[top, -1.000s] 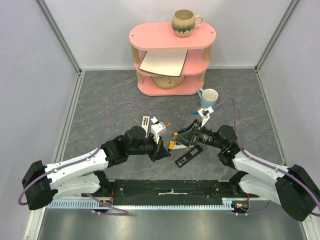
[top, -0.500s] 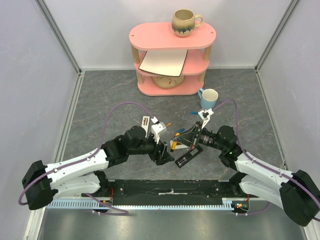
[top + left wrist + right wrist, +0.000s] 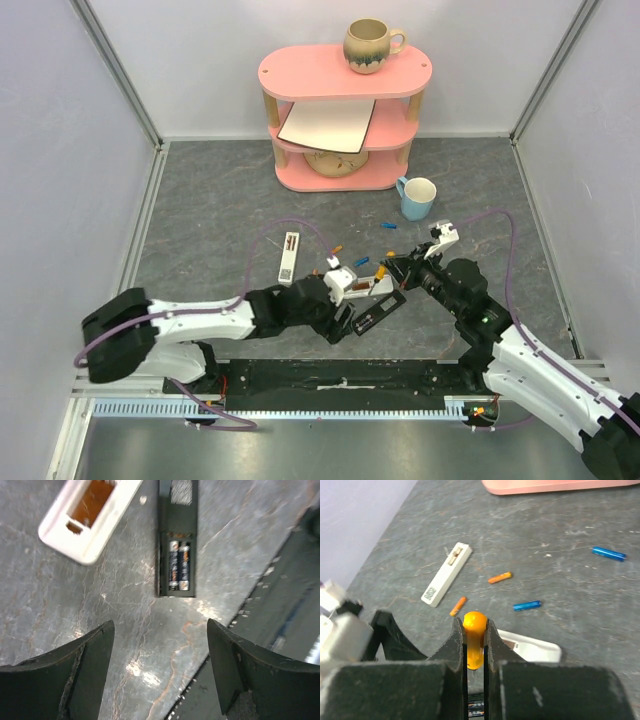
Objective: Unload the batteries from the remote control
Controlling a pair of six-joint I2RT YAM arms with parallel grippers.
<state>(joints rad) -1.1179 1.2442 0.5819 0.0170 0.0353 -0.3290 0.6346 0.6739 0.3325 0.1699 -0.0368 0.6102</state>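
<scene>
Left jaws: wide apart and holding nothing; we see both dark fingers [image 3: 87,670] hanging over bare tabletop [image 3: 125,645], just short of the black remote [image 3: 177,540] and not touching it
Right jaws: closed tight on an orange piece [image 3: 474,639] with a rounded end; we cannot tell whether it is a cell or a tool
Black remote: lies flat between the two arms, back side up, with the bay uncovered
Two cells [image 3: 179,565]: side by side in that bay, lengthwise, dark with pale silvery ends and markings, at the end nearest the left jaws
White remote [image 3: 90,517]: just beside the black one but apart from it, at an angle, bay open with its brown floor showing
Loose cells: we count four on the tabletop beyond the white remote, all apart from each other: an orange cell [image 3: 500,577], a second orange cell [image 3: 457,606], a blue cell [image 3: 527,605] and a far blue cell [image 3: 609,554]
White bar [image 3: 447,573]: long and flat with a printed label, lying near the orange cells
Blue mug [image 3: 416,197]: upright, near the foot of the shelf [image 3: 300,70]
Shelf: pink, at the far side of the tabletop, with a brown mug [image 3: 370,45] on top and a white board [image 3: 327,125] on the middle tier
</scene>
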